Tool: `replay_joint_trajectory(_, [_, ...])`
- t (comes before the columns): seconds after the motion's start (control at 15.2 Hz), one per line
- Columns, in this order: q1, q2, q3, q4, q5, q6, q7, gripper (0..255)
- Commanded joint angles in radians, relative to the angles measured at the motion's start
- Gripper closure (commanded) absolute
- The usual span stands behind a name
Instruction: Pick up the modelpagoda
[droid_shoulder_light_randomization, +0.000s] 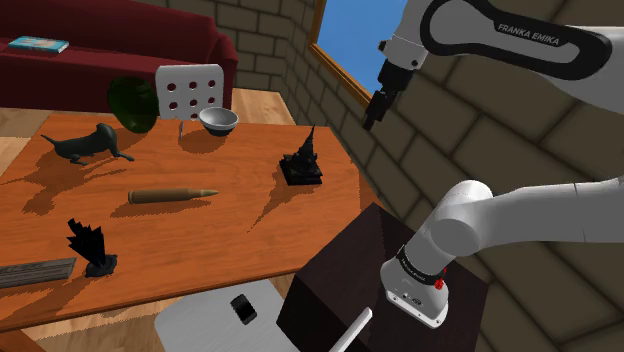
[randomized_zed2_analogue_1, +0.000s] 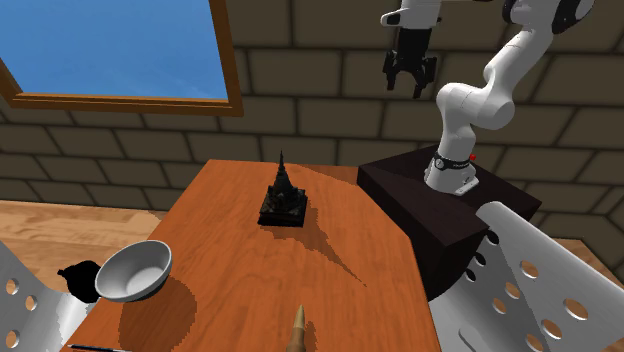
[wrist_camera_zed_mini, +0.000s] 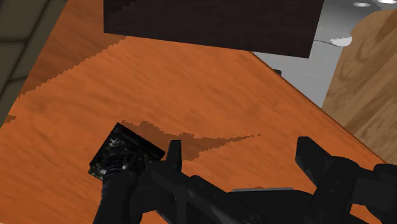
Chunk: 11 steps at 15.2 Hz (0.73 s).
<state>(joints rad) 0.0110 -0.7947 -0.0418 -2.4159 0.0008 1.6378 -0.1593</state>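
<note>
The model pagoda (droid_shoulder_light_randomization: 302, 160) is a small black tiered tower with a thin spire on a square base. It stands upright on the orange wooden table (droid_shoulder_light_randomization: 220, 240), near the edge closest to the brick wall. In the second exterior view the pagoda (randomized_zed2_analogue_1: 283, 195) sits at the table's far end. My gripper (droid_shoulder_light_randomization: 372, 118) hangs high above and to the shoulder view's right of it, close to the wall, open and empty. The same gripper (randomized_zed2_analogue_1: 410, 80) is up by the wall in the second exterior view. In the wrist view the pagoda (wrist_camera_zed_mini: 124, 153) lies beside one finger, outside the open gripper (wrist_camera_zed_mini: 242, 153).
A grey bowl (droid_shoulder_light_randomization: 218, 121), a brass bullet (droid_shoulder_light_randomization: 172, 195), a black dog figure (droid_shoulder_light_randomization: 88, 143), a spiky black figure (droid_shoulder_light_randomization: 92, 250) and a grey plank (droid_shoulder_light_randomization: 35, 271) share the table. White perforated chairs (droid_shoulder_light_randomization: 190, 88) (randomized_zed2_analogue_1: 540, 290) stand by it. The dark stand (droid_shoulder_light_randomization: 380, 280) adjoins the table's near corner.
</note>
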Motion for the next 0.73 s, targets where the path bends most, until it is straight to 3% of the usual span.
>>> replay_joint_trajectory(0.0, [0.000, 0.000, 0.000, 0.000, 0.000, 0.000, 0.000, 0])
replay_joint_trajectory(0.66, [-0.010, 0.499, -0.044, 0.262, -0.133, 0.038, -0.142, 0])
